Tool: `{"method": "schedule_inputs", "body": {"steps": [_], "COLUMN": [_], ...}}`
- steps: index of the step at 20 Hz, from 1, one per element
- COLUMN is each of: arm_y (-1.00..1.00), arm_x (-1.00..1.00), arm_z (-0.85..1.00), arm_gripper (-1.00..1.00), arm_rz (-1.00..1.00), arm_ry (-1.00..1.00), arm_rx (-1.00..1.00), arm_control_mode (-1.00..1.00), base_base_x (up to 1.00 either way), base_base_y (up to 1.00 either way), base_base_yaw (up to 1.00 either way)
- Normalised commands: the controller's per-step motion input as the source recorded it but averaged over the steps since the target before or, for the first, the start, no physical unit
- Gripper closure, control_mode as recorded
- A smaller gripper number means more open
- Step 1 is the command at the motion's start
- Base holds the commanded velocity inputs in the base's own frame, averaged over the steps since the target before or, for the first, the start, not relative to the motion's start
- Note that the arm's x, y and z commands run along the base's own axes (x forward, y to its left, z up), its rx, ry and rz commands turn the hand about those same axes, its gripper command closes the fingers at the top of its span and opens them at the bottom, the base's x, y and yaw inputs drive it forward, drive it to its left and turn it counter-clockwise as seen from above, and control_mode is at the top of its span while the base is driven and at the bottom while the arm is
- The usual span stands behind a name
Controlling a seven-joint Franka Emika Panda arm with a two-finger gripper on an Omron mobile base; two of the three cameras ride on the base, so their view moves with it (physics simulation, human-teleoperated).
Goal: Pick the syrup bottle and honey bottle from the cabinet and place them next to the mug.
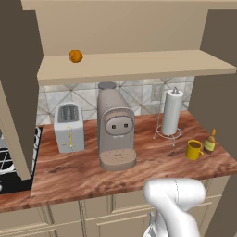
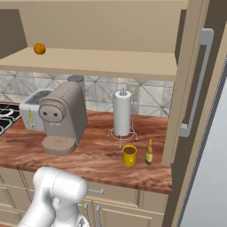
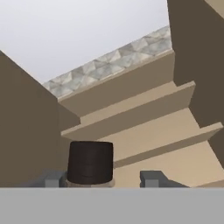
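Gripper (image 3: 103, 178) jaws open around the syrup bottle (image 3: 90, 162), lower left of the hand view; honey bottle (image 1: 210, 142) just beside the mug (image 1: 194, 149), lower right.

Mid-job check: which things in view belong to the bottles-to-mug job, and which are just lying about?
Job:
syrup bottle, its dark cap between the tips of the gripper
honey bottle, on the counter beside the mug
cabinet

Lying about:
orange fruit on the shelf
toaster
coffee machine
paper towel roll
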Motion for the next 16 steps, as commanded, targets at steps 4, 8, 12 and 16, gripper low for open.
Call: {"method": "schedule_inputs", "body": {"steps": [4,8,12,16], "arm_y": [0.41,0.67,0.94,1.00], "arm_x": [0.37,0.63,1.00,0.98], "arm_z": [-0.87,-0.25,0.00,0.04], "arm_gripper": [1.00,1.00,1.00,1.00], "arm_rz": [0.13,0.11,0.06,0.02], "arm_ry": [-0.32,-0.30,-0.21,-0.03], "arm_rx": [0.07,0.10,0.00,0.00], "arm_control_mode": [-1.00,-1.00,-1.00,-1.00], "base_base_x": [0.00,0.00,0.00,0.00], "base_base_y": [0.00,0.00,0.00,0.00], "base_base_yaw": [0.00,0.00,0.00,0.00]}}
